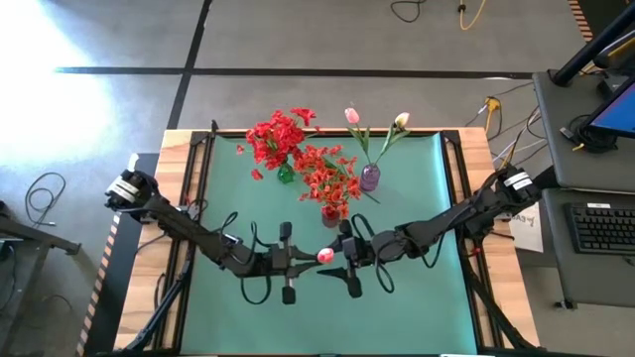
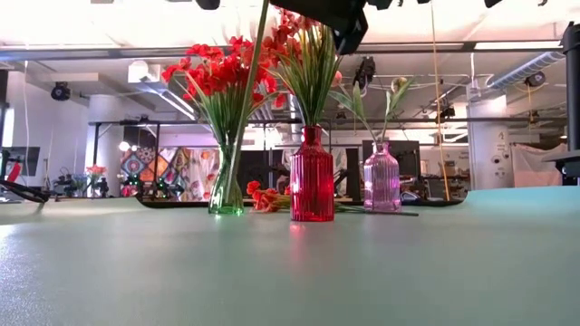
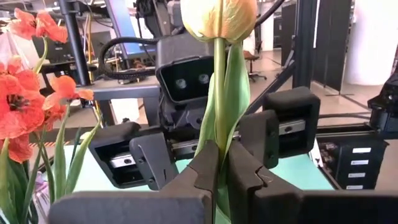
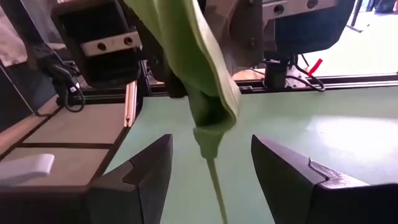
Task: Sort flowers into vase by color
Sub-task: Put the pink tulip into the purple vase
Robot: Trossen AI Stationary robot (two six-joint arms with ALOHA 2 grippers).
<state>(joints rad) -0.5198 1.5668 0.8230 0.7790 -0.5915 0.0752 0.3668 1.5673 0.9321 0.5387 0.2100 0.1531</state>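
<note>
Left gripper (image 3: pixel 219 177) pinching the tulip (image 3: pixel 217 17) stem tight, holding it upright above the table (image 1: pixel 417 307) near 6 o'clock. Right gripper (image 4: pixel 211 171) facing it, spread wide around the stem's lower end, not squeezing. Standing toward 12 o'clock: green vase (image 2: pixel 227 186), red vase (image 2: pixel 312 177), purple vase (image 2: pixel 381 179).

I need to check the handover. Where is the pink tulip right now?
In the high view, the tulip is at mid-table near the front, in front of the vases, clamped by its stem in the shut left hand, with the open right hand facing it.
</note>
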